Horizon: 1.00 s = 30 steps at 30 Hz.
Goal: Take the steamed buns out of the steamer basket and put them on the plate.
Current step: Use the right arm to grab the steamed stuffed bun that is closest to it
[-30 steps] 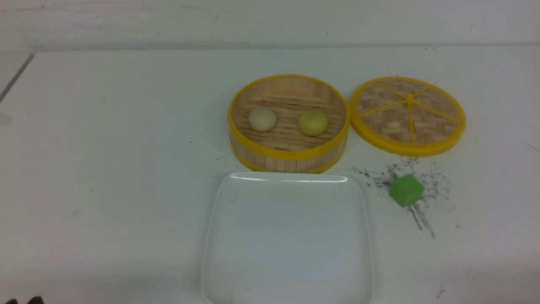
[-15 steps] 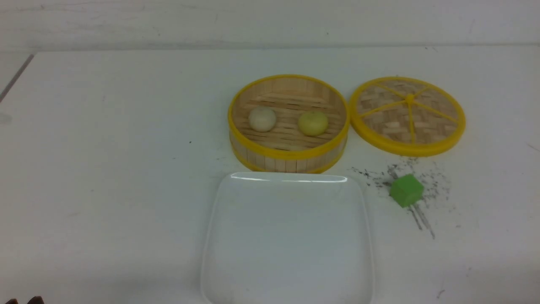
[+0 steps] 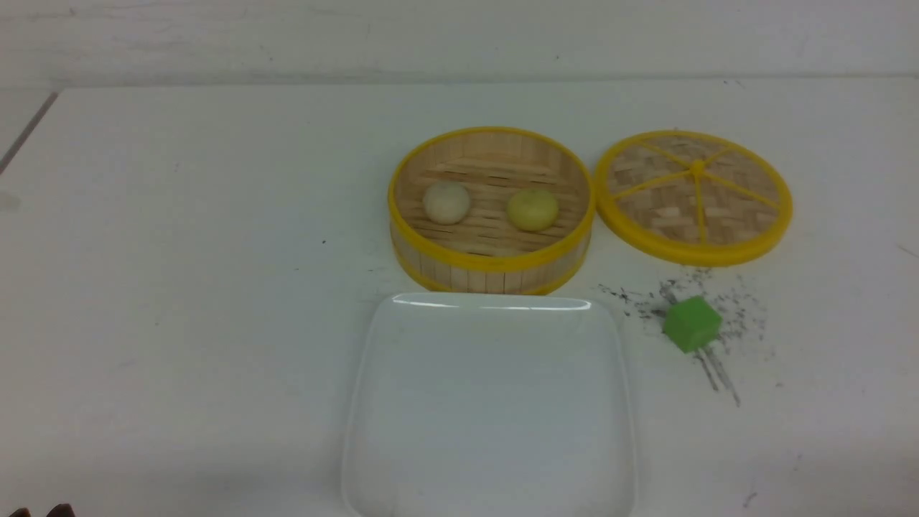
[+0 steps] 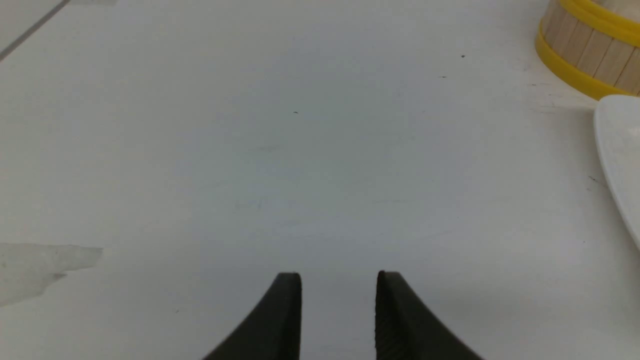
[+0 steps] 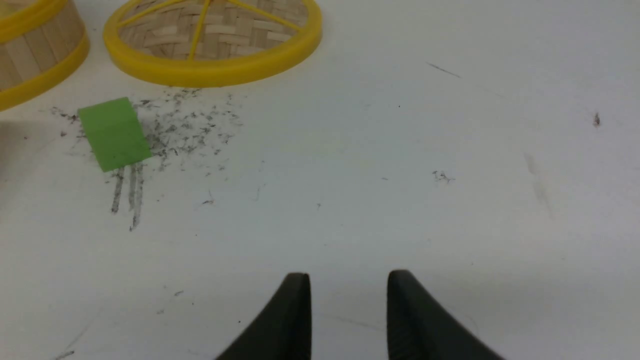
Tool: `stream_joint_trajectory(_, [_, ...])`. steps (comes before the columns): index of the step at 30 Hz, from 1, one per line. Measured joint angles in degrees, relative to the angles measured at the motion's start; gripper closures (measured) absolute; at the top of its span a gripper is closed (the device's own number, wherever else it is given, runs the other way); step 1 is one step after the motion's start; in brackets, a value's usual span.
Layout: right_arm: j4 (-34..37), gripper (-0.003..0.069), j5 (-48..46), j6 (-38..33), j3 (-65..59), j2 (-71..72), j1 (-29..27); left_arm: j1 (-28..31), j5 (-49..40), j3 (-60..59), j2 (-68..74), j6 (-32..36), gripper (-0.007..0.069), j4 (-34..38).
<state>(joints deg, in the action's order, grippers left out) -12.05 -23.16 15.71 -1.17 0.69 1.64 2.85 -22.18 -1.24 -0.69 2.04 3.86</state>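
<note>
On table [image 3: 179,287], at 12 o'clock from plate [image 3: 488,402]: basket [image 3: 491,269], standing upright, open side up, its near wall just beside plate rim. Inside basket, on the slats: two buns, both with dome up, round, so without any long axis of their own. Together forming a row from 9 to 3 o'clock: cream bun [image 3: 446,202] at 9, yellow bun [image 3: 533,209] at 3, apart from each other and from the wall. Plate lying flat, square, one straight edge turned to basket.

At 3 o'clock from basket, just beside it: lid [image 3: 693,195], lying flat. At 6 o'clock from lid: green cube [image 3: 691,324], among dark scuff marks.

Left gripper [image 4: 338,274]: over bare table on 9 o'clock side of plate, fingers parted with a moderate gap, gripping nothing. Right gripper [image 5: 348,274]: on 3 o'clock side, past cube, fingers parted about the same, also gripping nothing. Contact of tips with table: none.
</note>
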Motion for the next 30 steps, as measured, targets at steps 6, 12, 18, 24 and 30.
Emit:
stream_joint_trajectory(6, [0.0,0.0417,0.0,0.0,0.0,0.0,0.0,0.0,0.0,0.0,0.0,0.0,0.0381,0.0])
stream_joint_trajectory(12, [-0.1,0.0417,0.0,0.0,0.0,0.0,0.0,0.0,0.0,0.0,0.0,0.0,0.0381,0.0])
stream_joint_trajectory(18, [-1.0,0.0417,0.4,0.0,0.0,0.0,0.0,0.0,0.0,0.0,0.0,0.0,0.0381,0.0])
stream_joint_trajectory(24, [-1.4,0.0417,5.8,3.9,0.4,0.0,0.0,0.0,0.0,0.0,0.0,0.0,0.0381,0.0])
stream_joint_trajectory(30, [-1.6,0.0417,6.9,10.3,5.6,0.0,0.0,0.0,0.0,0.0,0.0,0.0,0.0381,0.0])
